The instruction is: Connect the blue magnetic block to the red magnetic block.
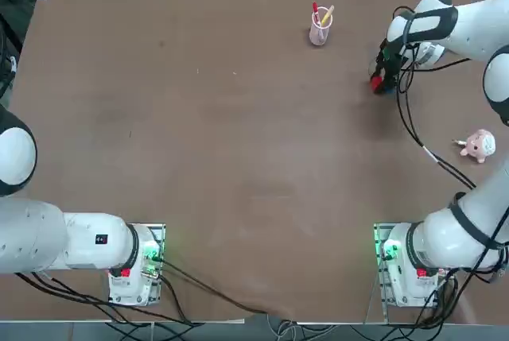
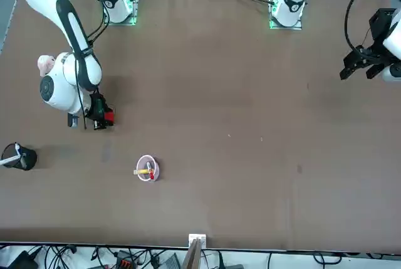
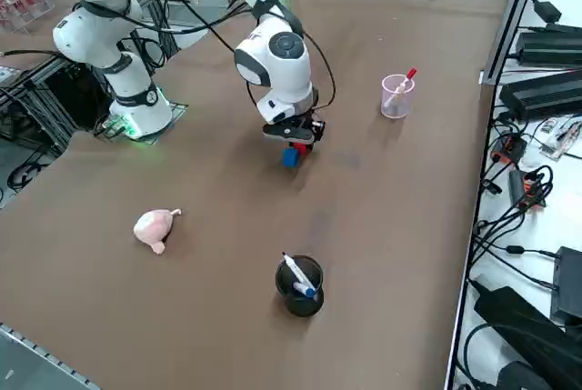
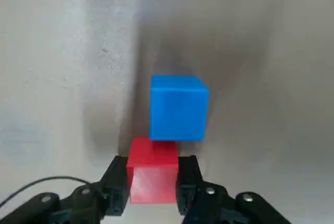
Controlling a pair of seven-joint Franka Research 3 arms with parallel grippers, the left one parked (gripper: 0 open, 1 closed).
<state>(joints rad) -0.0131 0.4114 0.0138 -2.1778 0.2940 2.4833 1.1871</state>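
gripping the red block (image 4: 152, 177) between both fingertips, right claw (image 4: 151, 185) narrow and clamped on its two opposite flat sides, low over the brown table (image 1: 238, 158). held right against the blue block (image 4: 178, 108), which sat on the table; faces looked to be touching or a hair apart, edges slightly offset, cannot tell whether the magnets had caught. both well apart from the pink cup (image 1: 320, 31), on the side toward the working arm's wrist; in the side view blue block (image 3: 290, 157) just under the claw, red (image 3: 301, 146) tucked above and beside it.

judged light, hard and rigid, no give under the pinch; smooth, faintly glossy plastic, so likely a bit slippery, best taken square on two parallel faces near the middle, as seen here, leaving the mating face free. likely to snap together by magnet pull once near, and the loose blue one could hop or twist toward it.

shapes: two small crisp-edged cubes, flat faces, sharp corners. table matte, fine-grained. cup thin and see-through, pens standing in it. soft pink plush toy (image 1: 479, 145) lying well apart.
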